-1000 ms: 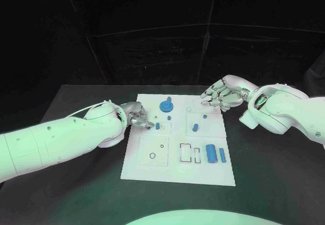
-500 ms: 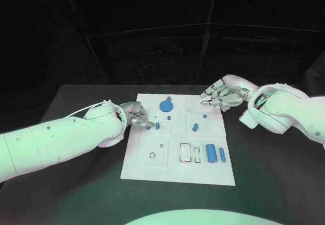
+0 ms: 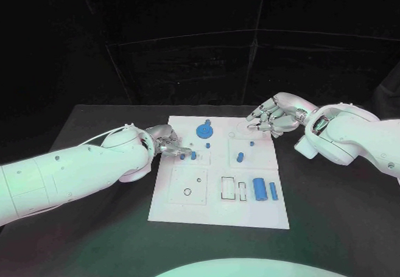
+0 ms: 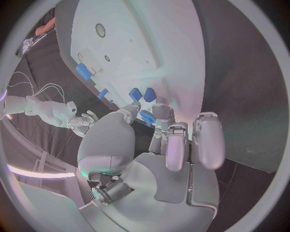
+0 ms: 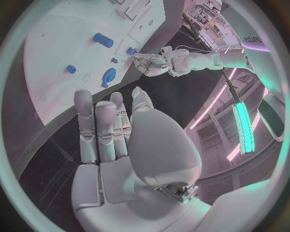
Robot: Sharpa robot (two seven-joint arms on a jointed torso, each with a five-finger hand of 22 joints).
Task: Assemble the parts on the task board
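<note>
The white task board (image 3: 218,202) lies in the middle of the black bench (image 3: 98,239). A round blue part (image 3: 204,130) sits near its 12 o'clock edge, two small blue parts (image 3: 240,156) lie at its centre, and two upright blue cylinders (image 3: 259,189) stand toward 4 o'clock. At the board's 9 o'clock edge the left hand (image 3: 168,144) hovers above small blue parts. At the 1 o'clock corner the right hand (image 3: 271,119) hovers with fingers loosely curled, grasping nothing.
</note>
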